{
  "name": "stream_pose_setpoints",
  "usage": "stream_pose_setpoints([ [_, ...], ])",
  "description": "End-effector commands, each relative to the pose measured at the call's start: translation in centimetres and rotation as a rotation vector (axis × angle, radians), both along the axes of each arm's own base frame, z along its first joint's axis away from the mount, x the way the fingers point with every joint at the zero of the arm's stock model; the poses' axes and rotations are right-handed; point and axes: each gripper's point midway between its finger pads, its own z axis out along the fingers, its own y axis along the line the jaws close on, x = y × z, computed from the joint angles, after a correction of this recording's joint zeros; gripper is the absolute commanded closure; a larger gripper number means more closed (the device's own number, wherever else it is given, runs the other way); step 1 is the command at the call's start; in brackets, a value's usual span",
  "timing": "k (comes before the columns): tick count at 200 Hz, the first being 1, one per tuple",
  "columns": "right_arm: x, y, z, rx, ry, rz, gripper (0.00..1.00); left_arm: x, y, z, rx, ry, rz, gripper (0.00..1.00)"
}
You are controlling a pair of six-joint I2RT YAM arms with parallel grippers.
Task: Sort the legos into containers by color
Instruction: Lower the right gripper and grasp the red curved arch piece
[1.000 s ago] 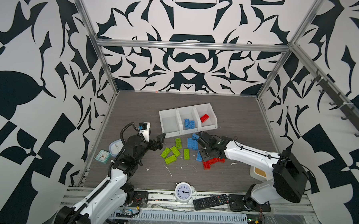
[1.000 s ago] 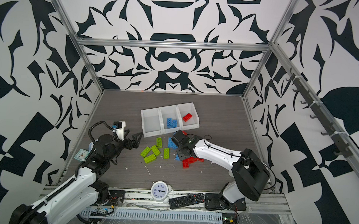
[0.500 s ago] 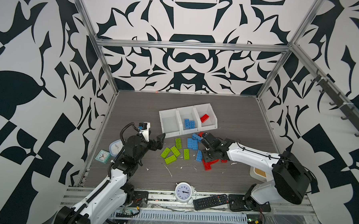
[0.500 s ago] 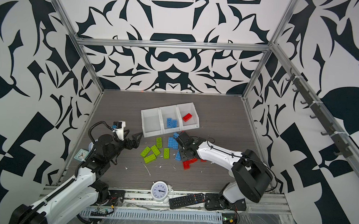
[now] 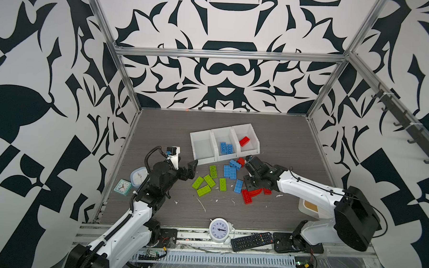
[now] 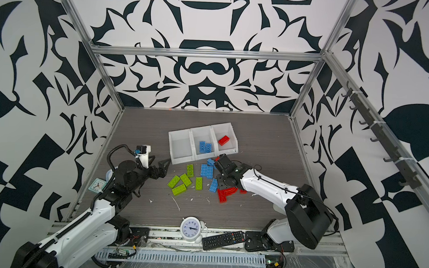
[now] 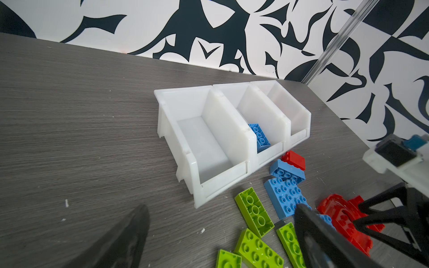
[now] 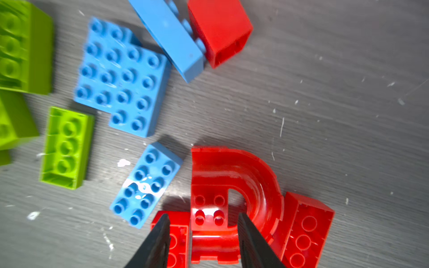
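On the table (image 5: 282,142), before three containers (image 5: 200,133), lay five green legos (image 5: 209,180), four blue legos (image 5: 229,171), three red bricks (image 5: 246,197), one red arch (image 8: 255,171); two blue in middle bin, one red in right. Right gripper (image 8: 203,217) pointed down, fingers part-spread astride arch. Left gripper (image 5: 190,169) hovered spread wide; bare table behind bins.

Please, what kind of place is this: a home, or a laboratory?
Most likely a robot laboratory test cell: an aluminium frame holds black-and-white patterned walls, and a left arm and a right arm are mounted at the front of a grey table with legos.
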Motion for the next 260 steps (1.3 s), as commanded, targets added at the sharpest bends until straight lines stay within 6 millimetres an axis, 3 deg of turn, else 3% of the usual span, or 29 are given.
stream_pose_setpoints([
  [1,0.2,0.2,-0.1,-0.011,0.006,0.01,0.49,0.1,-0.2,0.6,-0.011,-0.008,-0.002,0.0],
  [91,1.1,0.1,-2.9,-0.05,0.021,-0.006,0.53,0.0,0.0,0.7,-0.009,-0.007,0.004,0.0],
  [155,1.3,0.2,-3.0,-0.047,0.017,-0.007,0.63,-0.1,0.0,0.7,-0.012,-0.012,0.003,0.0],
  [216,2.0,-0.5,0.3,0.024,-0.038,-0.022,0.72,-0.1,0.0,0.7,-0.012,-0.012,0.005,0.0],
  [260,4.1,-0.8,5.2,0.103,-0.107,0.006,0.73,0.1,0.0,0.6,-0.01,-0.009,0.005,0.0],
])
